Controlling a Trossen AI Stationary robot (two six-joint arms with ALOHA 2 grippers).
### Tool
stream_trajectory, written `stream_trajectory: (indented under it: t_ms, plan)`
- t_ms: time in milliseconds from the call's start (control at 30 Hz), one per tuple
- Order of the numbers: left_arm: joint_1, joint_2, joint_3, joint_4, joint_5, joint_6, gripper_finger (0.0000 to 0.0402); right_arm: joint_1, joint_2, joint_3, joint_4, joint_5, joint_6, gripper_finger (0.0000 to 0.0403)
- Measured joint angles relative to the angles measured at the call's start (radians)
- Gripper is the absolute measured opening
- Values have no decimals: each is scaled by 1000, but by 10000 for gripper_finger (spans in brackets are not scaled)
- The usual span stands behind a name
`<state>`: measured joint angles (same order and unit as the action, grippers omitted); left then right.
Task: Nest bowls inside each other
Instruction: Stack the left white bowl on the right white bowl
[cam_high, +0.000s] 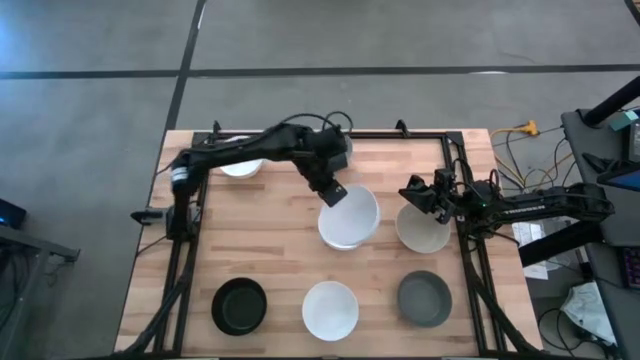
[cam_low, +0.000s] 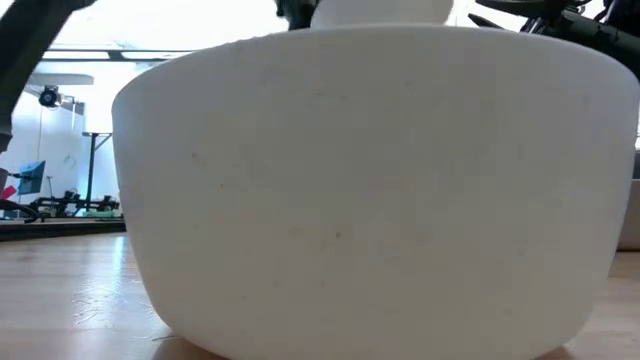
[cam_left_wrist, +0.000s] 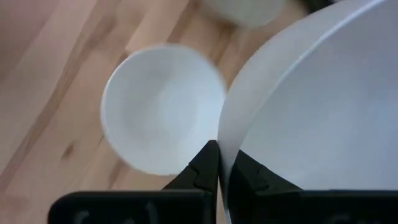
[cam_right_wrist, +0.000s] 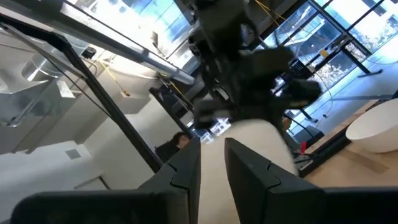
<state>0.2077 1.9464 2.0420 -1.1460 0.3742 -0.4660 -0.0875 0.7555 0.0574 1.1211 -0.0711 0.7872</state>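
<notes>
Left hand (cam_high: 334, 194) closed at table centre, right hand (cam_high: 412, 190) hovering nearby, fingers slightly parted

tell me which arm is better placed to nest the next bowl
Left. The left pincer is shut on the rim of a white bowl held over another white bowl at mid-table, so it likely just needs lowering. The right pincer hovers above the beige bowl beside it.
</notes>
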Motion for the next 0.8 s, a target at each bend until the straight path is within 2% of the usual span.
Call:
stream_trajectory:
  t_ms: [167, 233, 333, 433, 500, 633, 800]
  plan:
    - [0, 80, 6, -41, -9, 0, 0, 0, 0, 0, -10, 8, -2, 68]
    - [1, 109, 6, -43, -12, -1, 0, 0, 0, 5, -10, 64, 10, 68]
    - [7, 146, 6, -43, -20, -11, 0, -1, -2, 34, -7, 153, 148, 68]
    - [11, 179, 6, -43, -33, -24, 0, -1, -2, 76, -9, 180, 293, 68]
    - [13, 197, 6, -45, -44, -25, 0, 0, -2, 107, -8, 172, 303, 68]
    - [20, 210, 5, -56, -99, -25, 0, 0, -2, 162, -14, 137, 198, 68]
    - [35, 213, 5, -69, -130, -24, 0, 0, -1, 243, -101, 18, 102, 68]
